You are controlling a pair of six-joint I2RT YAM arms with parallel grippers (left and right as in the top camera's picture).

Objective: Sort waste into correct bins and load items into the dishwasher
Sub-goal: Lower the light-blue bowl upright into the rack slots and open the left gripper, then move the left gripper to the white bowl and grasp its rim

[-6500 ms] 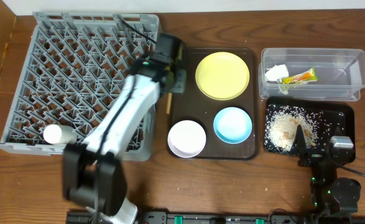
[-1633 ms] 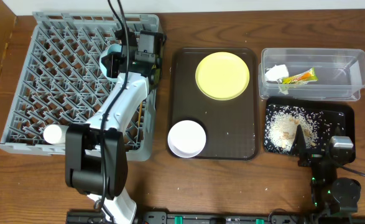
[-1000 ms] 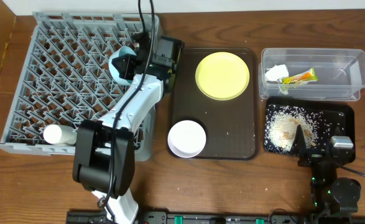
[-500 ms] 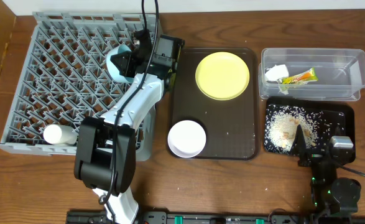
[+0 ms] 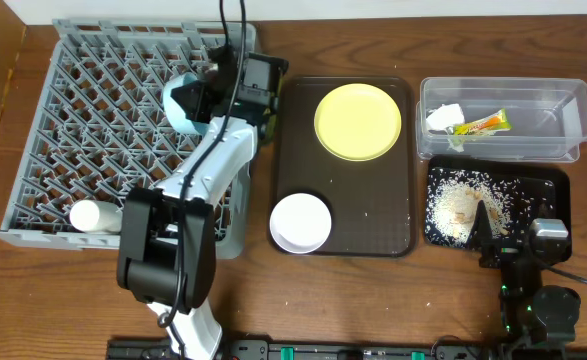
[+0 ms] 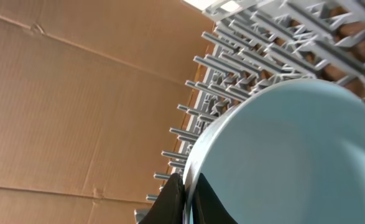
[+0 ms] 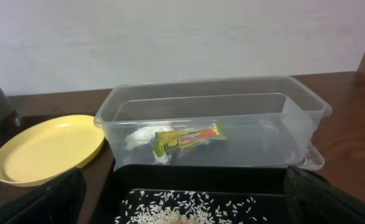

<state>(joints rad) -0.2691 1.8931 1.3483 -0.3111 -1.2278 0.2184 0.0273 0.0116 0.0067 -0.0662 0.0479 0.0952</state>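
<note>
My left gripper [image 5: 199,98] is shut on the rim of the light blue bowl [image 5: 180,101], holding it tilted on edge over the back right part of the grey dish rack [image 5: 93,130]. In the left wrist view both fingertips [image 6: 173,202] pinch the bowl [image 6: 294,149] above the rack's pegs [image 6: 232,59]. A small white cup [image 5: 85,215] lies in the rack. The yellow plate [image 5: 358,121] and white bowl [image 5: 300,222] sit on the brown tray [image 5: 373,225]. My right gripper [image 7: 183,190] is open and empty over the black tray [image 5: 548,185] holding rice crumbs [image 5: 461,205]. The chopsticks are out of sight.
The clear tub [image 5: 543,125] at back right holds the white tissue [image 5: 443,117] and the green-and-yellow wrapper [image 5: 483,123]; both also show in the right wrist view, with the wrapper [image 7: 188,138] in the tub beyond the black tray. A cardboard wall [image 6: 76,106] stands left of the rack.
The left gripper lifted the blue bowl off the brown tray and carried it over the rack; in the last second it shifted slightly left. The right arm has not moved.
</note>
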